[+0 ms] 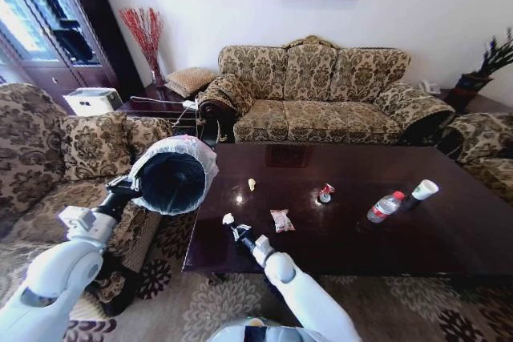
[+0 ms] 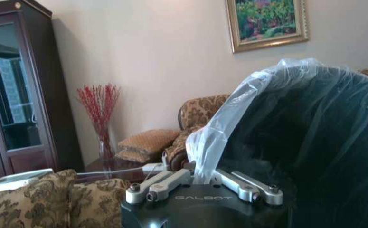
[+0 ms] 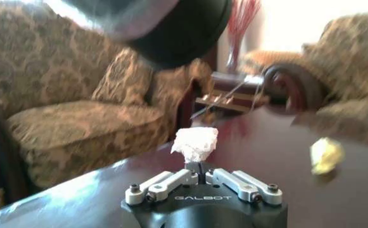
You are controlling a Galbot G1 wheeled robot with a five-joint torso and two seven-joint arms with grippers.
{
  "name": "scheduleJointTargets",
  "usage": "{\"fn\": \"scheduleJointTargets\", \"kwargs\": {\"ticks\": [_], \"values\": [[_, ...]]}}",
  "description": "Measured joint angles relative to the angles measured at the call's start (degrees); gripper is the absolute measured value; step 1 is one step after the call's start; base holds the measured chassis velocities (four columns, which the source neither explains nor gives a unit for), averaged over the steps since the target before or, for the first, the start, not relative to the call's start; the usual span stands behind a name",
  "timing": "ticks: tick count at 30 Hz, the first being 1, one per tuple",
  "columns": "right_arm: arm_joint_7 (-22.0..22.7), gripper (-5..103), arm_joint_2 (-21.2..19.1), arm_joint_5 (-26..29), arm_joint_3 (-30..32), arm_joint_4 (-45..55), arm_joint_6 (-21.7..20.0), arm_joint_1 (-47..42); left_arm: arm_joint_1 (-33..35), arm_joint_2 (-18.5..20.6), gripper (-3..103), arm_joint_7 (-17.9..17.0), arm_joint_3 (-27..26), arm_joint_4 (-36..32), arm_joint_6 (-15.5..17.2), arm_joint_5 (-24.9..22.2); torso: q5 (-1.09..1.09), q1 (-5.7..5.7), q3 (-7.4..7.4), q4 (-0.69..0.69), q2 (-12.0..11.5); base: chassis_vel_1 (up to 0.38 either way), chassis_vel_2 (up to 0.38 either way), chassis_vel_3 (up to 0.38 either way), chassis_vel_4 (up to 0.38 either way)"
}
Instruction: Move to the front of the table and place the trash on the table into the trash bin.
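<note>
Dark glossy tabletop (image 1: 449,238): right hand (image 3: 200,167) pinches 1 white scrap (image 3: 195,142), feather-light and crushable; left hand (image 2: 200,183) clamps the trash bin (image 1: 171,179) rim.

Table (image 1: 449,238): large, low, rectangular, glossy dark reddish-brown top, reflective. Trash bin (image 1: 170,175): round, black, lined with a thin white translucent bag ruffled over the rim; held off the floor and tipped on its side, mouth facing the camera, at 9 o'clock from the table's left edge. White crumpled scrap (image 1: 228,219): near the front-left corner. Yellowish scrap (image 1: 252,184): at 1 o'clock from it. Snack wrapper (image 1: 281,220): flat, near the front edge. Red-white crushed can (image 1: 325,193): at 1 o'clock from the snack wrapper. Red-capped clear bottle (image 1: 385,207): lying on its side. White paper cup (image 1: 423,191): just beside the bottle, at 2 o'clock.
</note>
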Motion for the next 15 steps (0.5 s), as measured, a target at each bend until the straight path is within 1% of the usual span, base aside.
{"fn": "scheduleJointTargets", "kwargs": {"ticks": [1, 4, 5, 8, 9, 11, 13, 14, 15], "values": [[0.00, 0, 0.00, 0.00, 0.00, 0.00, 0.00, 0.00, 0.00, 0.00, 0, 0.00, 0.00, 0.00, 0.00, 0.00, 0.00, 0.00, 0.00, 0.00, 0.00, 0.000, 0.000, 0.000, 0.000], [-0.86, 0, -3.53, 1.06, 4.23, 6.65, 1.89, -2.35, 0.00, 0.00, 0, 0.00, 0.00, 0.00, 0.00, 0.00, 0.00, 0.00, 0.00, 0.00, 0.00, 0.000, 0.000, 0.000, 0.000], [-0.86, 0, -3.53, 1.06, 4.23, 6.65, 1.89, -2.35, 0.00, 0.00, 0, 0.00, 0.00, 0.00, 0.00, 0.00, 0.00, 0.00, 0.00, 0.00, 0.00, 0.000, 0.000, 0.000, 0.000], [-2.59, 0, -6.87, 2.93, 10.53, 14.88, 3.79, -5.68, 0.00, 0.00, 0, 0.00, 0.00, 0.00, 0.00, 0.00, 0.00, 0.00, 0.00, 0.00, 0.00, 0.000, 0.000, 0.000, 0.000], [-2.59, 0, -6.87, 2.93, 10.53, 14.88, 3.79, -5.68, 0.00, 0.00, 0, 0.00, 0.00, 0.00, 0.00, 0.00, 0.00, 0.00, 0.00, 0.00, 0.00, 0.000, 0.000, 0.000, 0.000], [-3.64, 0, -9.10, 4.39, 14.90, 21.66, 5.20, -8.44, 0.00, 0.00, 0, 0.00, 0.00, 0.00, 0.00, 0.00, -0.01, 0.00, 0.00, -0.01, 0.00, 0.000, 0.000, 0.000, 0.000], [-4.12, 0, -10.54, 5.70, 17.16, 26.01, 6.41, -10.21, 0.00, 0.00, 0, 0.00, 0.00, 0.00, 0.00, 0.00, -0.02, 0.00, 0.00, -0.01, 0.01, 0.000, 0.000, 0.000, 0.000], [-4.12, 0, -10.54, 5.70, 17.16, 26.01, 6.41, -10.21, 0.00, 0.00, 0, 0.00, 0.00, 0.00, 0.00, 0.00, -0.02, 0.00, 0.00, -0.01, 0.01, 0.000, 0.000, 0.000, 0.000], [-4.42, 0, -11.44, 6.75, 18.22, 28.87, 7.12, -11.13, 0.00, 0.00, 0, 0.00, 0.00, 0.00, 0.00, 0.00, -0.02, 0.00, 0.00, -0.01, 0.00, 0.000, 0.000, 0.000, 0.000]]}}
